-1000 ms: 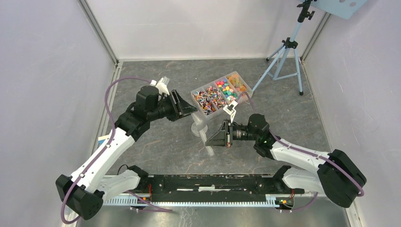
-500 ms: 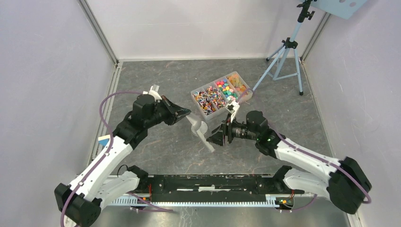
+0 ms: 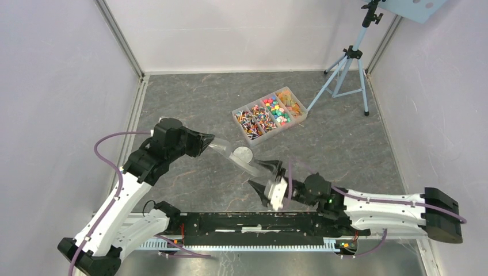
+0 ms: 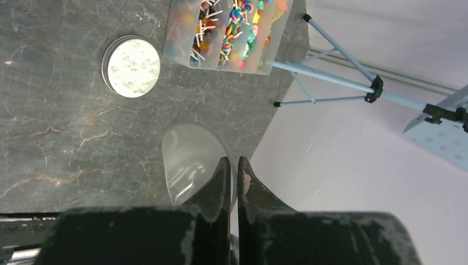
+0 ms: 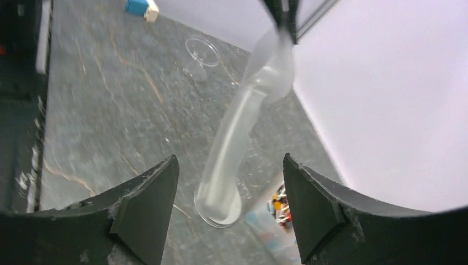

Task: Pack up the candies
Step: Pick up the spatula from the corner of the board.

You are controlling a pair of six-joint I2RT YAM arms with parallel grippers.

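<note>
Left gripper (image 3: pixel 210 140) is pinched tight on one end of a clear, stiff plastic scoop (image 4: pixel 190 160). The scoop's handle points across toward the right gripper (image 3: pixel 266 175), whose jaws stand wide; in the wrist view it passes between them without touching either. Candies (image 3: pixel 267 112) lie sorted in a frosted, divided tray (image 4: pixel 177 34) farther back. A round, open container of small white pieces rests on the veined grey tabletop (image 3: pixel 190 103) beneath the scoop. A pale-blue tripod (image 3: pixel 347 63) stands right of the tray.
</note>
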